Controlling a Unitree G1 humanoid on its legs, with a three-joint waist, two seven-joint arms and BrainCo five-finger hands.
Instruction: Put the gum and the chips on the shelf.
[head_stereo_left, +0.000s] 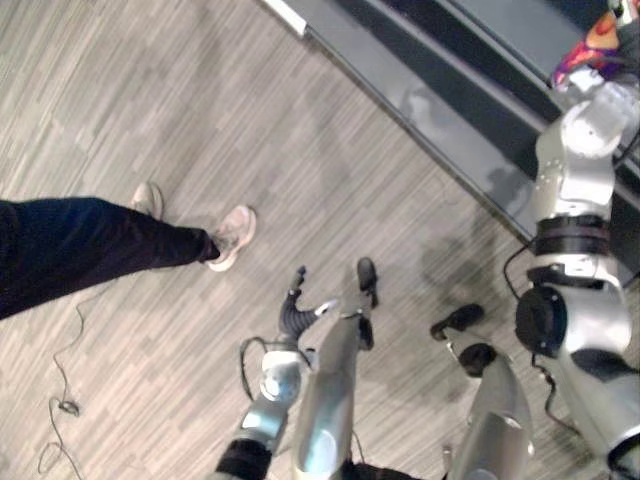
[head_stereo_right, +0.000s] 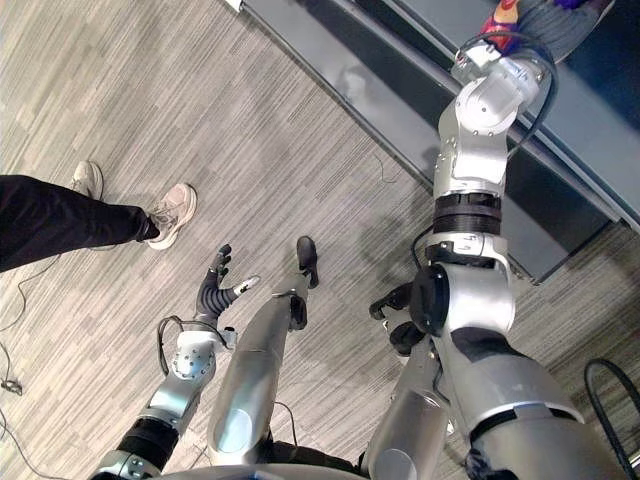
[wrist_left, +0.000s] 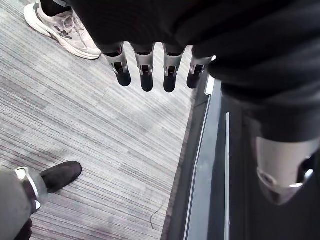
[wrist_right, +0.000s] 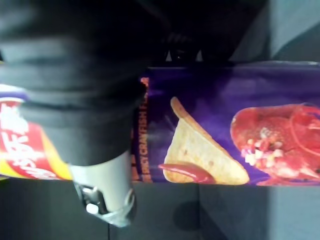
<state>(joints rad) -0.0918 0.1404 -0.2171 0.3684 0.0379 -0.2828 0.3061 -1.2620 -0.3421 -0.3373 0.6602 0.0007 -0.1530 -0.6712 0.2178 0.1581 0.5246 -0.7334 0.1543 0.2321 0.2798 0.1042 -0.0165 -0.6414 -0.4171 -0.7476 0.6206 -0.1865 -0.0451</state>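
Note:
A purple chips pack (wrist_right: 225, 140), printed with a chip and a red crayfish, lies across my right hand (wrist_right: 102, 175), whose thumb curls over it. From the head views my right arm stretches up to the dark grey shelf (head_stereo_right: 580, 110), and the colourful pack (head_stereo_left: 590, 45) shows at its end over a shelf board. My left hand (head_stereo_left: 296, 312) hangs low over the floor, its fingers (wrist_left: 145, 70) straight and holding nothing.
A person stands to my left with a dark trouser leg and light sneakers (head_stereo_left: 232, 236) on the grey striped floor. A thin cable (head_stereo_left: 60, 400) trails on the floor at the lower left. The shelf's base rail (wrist_left: 205, 150) runs well away from my left hand.

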